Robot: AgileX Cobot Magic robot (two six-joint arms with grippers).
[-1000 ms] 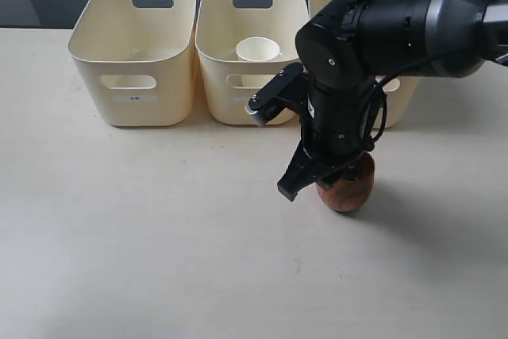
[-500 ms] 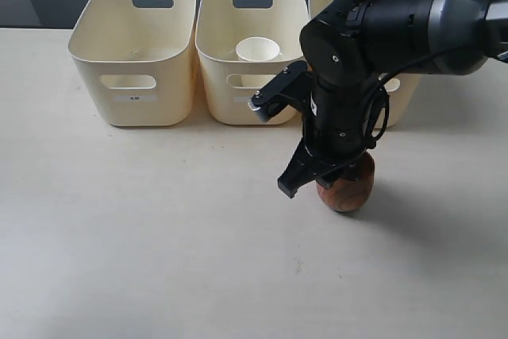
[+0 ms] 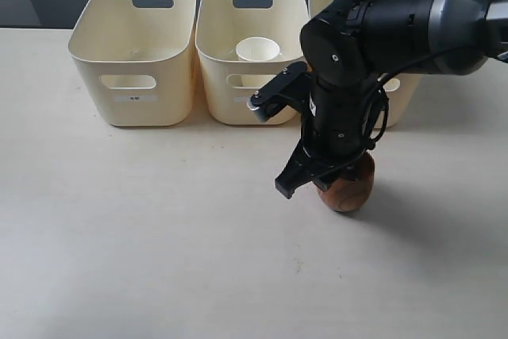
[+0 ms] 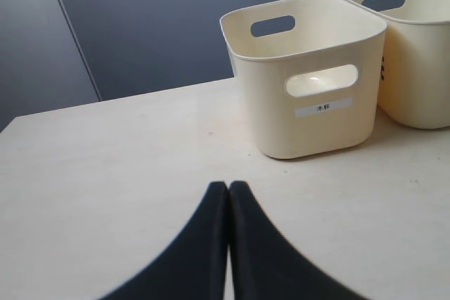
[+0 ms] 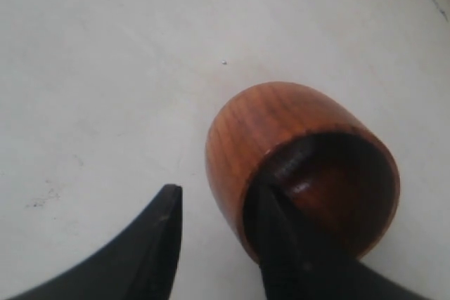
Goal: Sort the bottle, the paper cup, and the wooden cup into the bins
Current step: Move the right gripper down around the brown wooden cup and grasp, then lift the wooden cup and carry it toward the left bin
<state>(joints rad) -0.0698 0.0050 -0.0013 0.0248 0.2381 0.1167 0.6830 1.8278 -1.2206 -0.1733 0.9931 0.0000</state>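
Note:
The reddish-brown wooden cup (image 3: 352, 190) stands upright on the table in front of the bins. My right gripper (image 3: 305, 186) is open and straddles its wall. One finger is inside the dark hollow of the wooden cup (image 5: 281, 124). The other finger stands outside, with a gap to the wood around the right gripper (image 5: 218, 198). The white paper cup (image 3: 257, 49) sits in the middle bin (image 3: 222, 61). The bottle is not visible. My left gripper (image 4: 228, 186) is shut on nothing, high over the table, facing the left bin (image 4: 309, 117).
Three cream bins stand in a row at the back: the left bin (image 3: 135, 77), the middle one, and a right bin (image 3: 403, 93) largely hidden behind the right arm. A second bin (image 4: 422, 68) shows at the edge of the left wrist view.
The right arm has shifted only very slightly over the wooden cup. The cup has not moved, and the gripper stays open around its wall.

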